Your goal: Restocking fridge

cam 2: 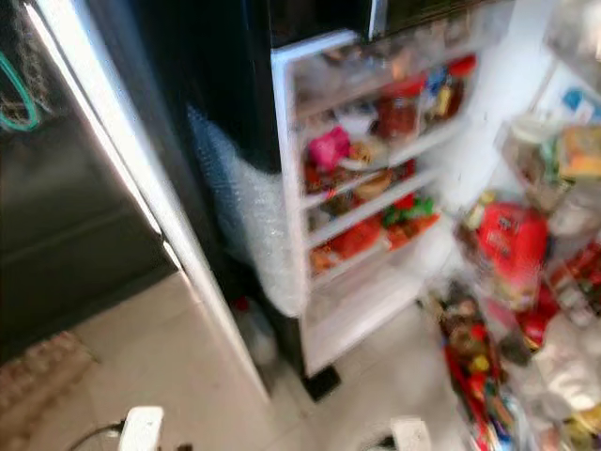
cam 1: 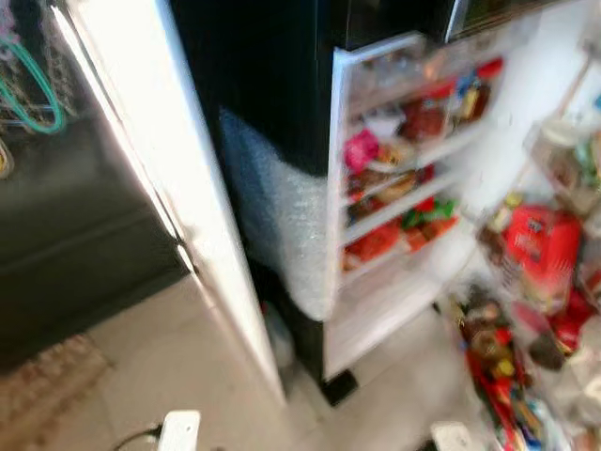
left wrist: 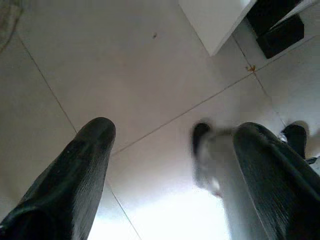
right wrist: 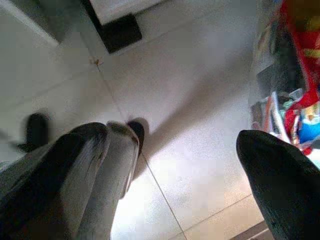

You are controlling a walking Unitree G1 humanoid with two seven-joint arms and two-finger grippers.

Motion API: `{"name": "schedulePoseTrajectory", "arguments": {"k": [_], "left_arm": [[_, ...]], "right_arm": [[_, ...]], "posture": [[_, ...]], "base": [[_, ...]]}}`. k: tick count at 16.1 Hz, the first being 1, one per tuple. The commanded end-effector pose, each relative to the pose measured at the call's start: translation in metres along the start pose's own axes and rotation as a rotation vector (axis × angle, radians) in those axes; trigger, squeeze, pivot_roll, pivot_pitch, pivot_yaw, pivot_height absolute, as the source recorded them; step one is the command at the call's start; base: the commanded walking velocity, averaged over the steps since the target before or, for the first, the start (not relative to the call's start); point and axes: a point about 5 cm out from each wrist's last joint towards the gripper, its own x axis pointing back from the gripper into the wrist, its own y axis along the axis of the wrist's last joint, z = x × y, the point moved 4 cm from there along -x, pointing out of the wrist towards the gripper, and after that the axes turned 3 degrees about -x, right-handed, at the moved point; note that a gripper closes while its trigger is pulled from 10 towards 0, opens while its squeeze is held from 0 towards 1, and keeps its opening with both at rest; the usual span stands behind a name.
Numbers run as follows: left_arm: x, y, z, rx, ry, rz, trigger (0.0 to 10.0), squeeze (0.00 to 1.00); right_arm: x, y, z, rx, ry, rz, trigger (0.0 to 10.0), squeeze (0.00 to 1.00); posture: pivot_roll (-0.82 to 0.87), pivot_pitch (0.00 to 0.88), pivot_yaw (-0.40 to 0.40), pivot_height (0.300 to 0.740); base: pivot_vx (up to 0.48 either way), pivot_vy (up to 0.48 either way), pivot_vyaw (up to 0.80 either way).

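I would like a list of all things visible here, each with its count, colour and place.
fridge: one, black, centre, right door open
panel: one, white, seen edge-on, left of the fridge
right door: one, white, at right, its racks full of packets
shelves: several, white, inside the fridge, crowded with red, pink and green food
red bag: one, in the right door
wrap: one sheet, whitish, on the fridge's side
floor: pale tiles, below
mat: one, beige, lower left
left gripper: one, black fingers apart, over the floor
right gripper: one, black fingers apart, over the floor
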Motion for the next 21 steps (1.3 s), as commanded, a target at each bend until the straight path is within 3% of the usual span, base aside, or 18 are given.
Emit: {"name": "schedulePoseTrajectory", "arguments": {"k": [1,3,11,14,18,20,21], "left_arm": [[0.002,-0.008,0.006,-0.017,0.009,0.030,10.0,0.00],[0.002,-0.008,0.005,-0.014,0.005,0.030,10.0,0.00],[0.002,-0.009,0.010,-0.015,0.020,0.027,10.0,0.00],[0.002,-0.008,0.010,-0.020,0.022,0.026,10.0,0.00],[0.003,-0.012,0.009,-0.020,0.024,0.032,10.0,0.00],[0.003,-0.013,0.008,-0.020,0.025,0.035,10.0,0.00],[0.003,-0.012,0.008,-0.020,0.025,0.034,10.0,0.00]], "right_arm": [[0.000,-0.001,0.006,-0.015,0.013,0.003,10.0,0.00],[0.001,-0.005,0.005,-0.025,0.008,0.015,10.0,0.00],[0.002,-0.013,0.006,-0.009,0.020,0.050,10.0,0.00],[0.010,-0.028,-0.022,-0.020,-0.038,0.077,10.0,0.00],[0.008,-0.017,-0.038,-0.209,-0.206,0.047,10.0,0.00],[0.011,-0.008,-0.061,-0.245,-0.347,0.005,10.0,0.00],[0.019,-0.003,-0.088,-0.334,-0.496,-0.035,10.0,0.00]], "posture": [[-0.09,0.080,0.026,0.740],[-0.09,0.079,0.025,0.740],[-0.09,0.058,0.025,0.740],[-0.10,0.048,0.026,0.740],[-0.11,0.034,0.019,0.740],[-0.11,0.029,0.015,0.740],[-0.10,0.028,0.014,0.740]], "base": [[0.000,0.375,0.00],[0.000,0.171,0.00],[0.000,0.000,-0.71],[0.000,0.000,0.00],[0.000,0.000,0.00],[0.000,0.000,0.00],[0.000,0.000,0.00]]}}
